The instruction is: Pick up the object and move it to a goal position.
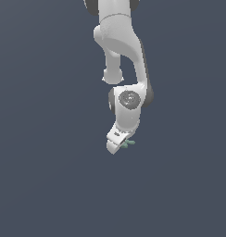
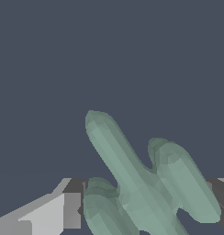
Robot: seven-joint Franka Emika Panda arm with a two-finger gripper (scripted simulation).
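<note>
Start with the wrist view: the object (image 2: 146,183), a pale green, flat, plane-shaped piece, fills the space between the two grey fingers (image 2: 72,209). One finger shows on each side of it, at the frame edges, and the piece's body passes between them with its lobes sticking out past the pads. You can read this as the gripper (image 2: 148,215) closed on the object; actual pad contact is hidden by the piece itself, so treat that as a judgement, though a fairly safe one.

Now the exterior view: the gripper (image 1: 118,142) hangs tilted at the end of the white arm (image 1: 124,51), and a small sliver of green, the object (image 1: 128,144), pokes out at the fingertips on the exterior view's right. Only plain dark ground surrounds it. You have no shadow or surface edge to go by, so you cannot tell whether the piece is lifted clear or resting on the floor.

Progress, as judged: the grasp looks made, so the pick half is done or nearly so. No goal marker is visible in either view, so you cannot say how far the carry has to go. What remains is the transfer to the goal, holding the piece steady; it is small and held off-centre, so watch for it twisting in the fingers.
</note>
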